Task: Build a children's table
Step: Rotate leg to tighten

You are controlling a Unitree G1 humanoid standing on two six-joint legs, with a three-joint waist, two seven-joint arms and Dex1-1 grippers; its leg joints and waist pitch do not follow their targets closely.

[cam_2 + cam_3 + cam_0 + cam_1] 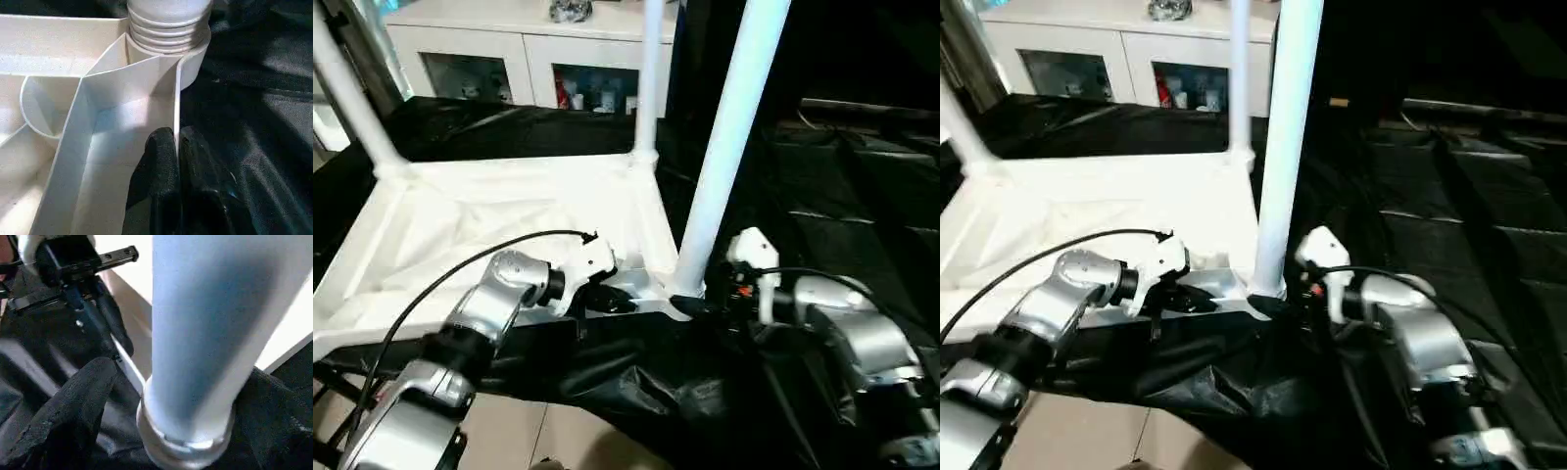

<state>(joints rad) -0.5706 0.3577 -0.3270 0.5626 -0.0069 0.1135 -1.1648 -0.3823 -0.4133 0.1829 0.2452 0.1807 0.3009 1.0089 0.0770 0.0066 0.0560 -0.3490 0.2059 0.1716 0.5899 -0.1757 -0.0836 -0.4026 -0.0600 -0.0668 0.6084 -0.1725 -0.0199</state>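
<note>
Two silver forearms reach out ahead of us over a black cloth [636, 392] that covers the work surface. Our left gripper [177, 147] is pinched tight on the thin near rim of the table top [489, 225], one black finger on each side of that wall, just beside the nearest corner socket. Our right gripper [161, 401] stands wide, its two fingers [73, 401] either side of the base of the nearest leg [729, 137]; we cannot tell whether they touch it. That leg rises upright from the near right corner socket, its ribbed collar seated at the socket's mouth. The children's table lies upside down on the cloth, ribbed underside facing up. Farther off, a second leg [649, 78] stands in the far right corner, and a third leg [347, 93] leans up from the far left corner. Beyond the table stands a white cabinet [519, 49] with glass doors.
</note>
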